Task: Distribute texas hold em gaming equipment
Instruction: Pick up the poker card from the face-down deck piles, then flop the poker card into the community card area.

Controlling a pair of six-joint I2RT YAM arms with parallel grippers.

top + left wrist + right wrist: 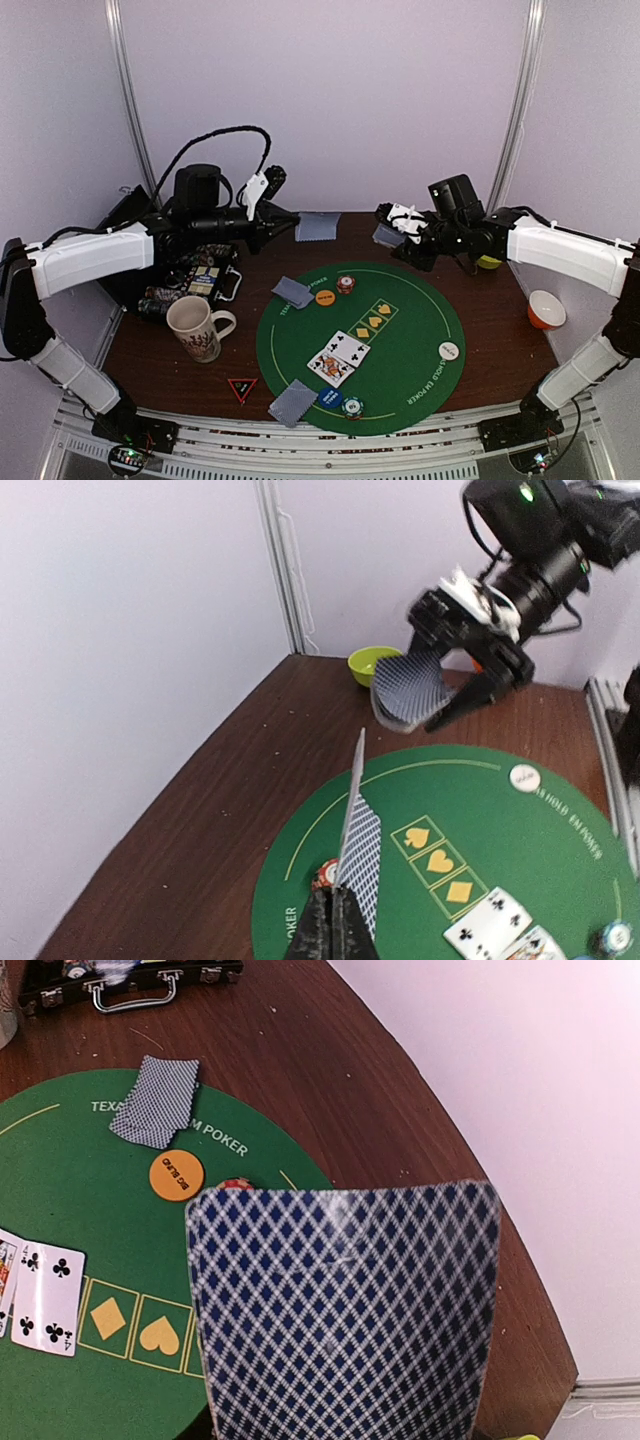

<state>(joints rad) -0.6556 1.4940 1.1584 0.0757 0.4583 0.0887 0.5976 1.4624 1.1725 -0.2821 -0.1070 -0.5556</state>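
Note:
My left gripper (pixel 288 222) is shut on playing cards (pixel 318 226) above the table's far edge. In the left wrist view its fingers (pixel 337 928) pinch the cards (pixel 362 850) nearly edge-on. My right gripper (pixel 402 240) is shut on a bent pack of cards (pixel 386 236), whose blue diamond backs (pixel 345 1310) hide its fingers in the right wrist view. On the green mat (pixel 420 320) lie two face-down card pairs (pixel 293 292) (pixel 293 402), face-up cards (pixel 340 357), an orange button (pixel 325 297), red-white chips (pixel 345 284), a white button (pixel 448 351), a blue button (pixel 330 398) and teal chips (pixel 352 406).
A patterned mug (pixel 195 328) stands left of the mat, with a black chip case (pixel 205 280) behind it. A red triangle marker (pixel 242 388) lies near the front. An orange bowl (pixel 546 309) sits at the right, a yellow bowl (pixel 372 664) under the right arm.

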